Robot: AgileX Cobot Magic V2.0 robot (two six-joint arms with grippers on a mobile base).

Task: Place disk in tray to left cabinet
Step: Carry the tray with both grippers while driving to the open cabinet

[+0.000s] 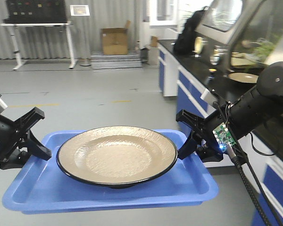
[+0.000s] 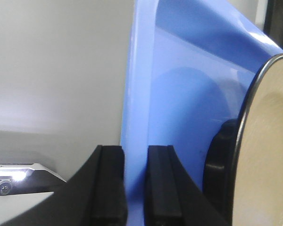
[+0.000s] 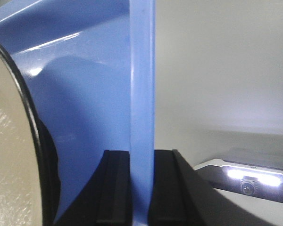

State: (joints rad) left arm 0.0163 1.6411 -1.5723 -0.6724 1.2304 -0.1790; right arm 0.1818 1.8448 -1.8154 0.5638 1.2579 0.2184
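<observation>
I have left gripper (image 2: 134,188) and right gripper (image 3: 140,188) each clamped on an opposite short rim of the tray (image 1: 193,183), its long axis spanning them, disk (image 1: 117,153) centred, neither arm nearer.

Both tools are clamped on the tray (image 1: 108,200), one on each short edge. In the front view the left tool (image 1: 45,134) sits at 9 o'clock, pointing toward 3, with the rim pinched between its black pads (image 2: 111,188). The right tool (image 1: 185,134) at 3 o'clock mirrors it. The right arm (image 1: 269,94) reaches in from about 2 o'clock, with a blue light on at the wrist. The left arm (image 1: 0,132) is mostly cut off.
</observation>
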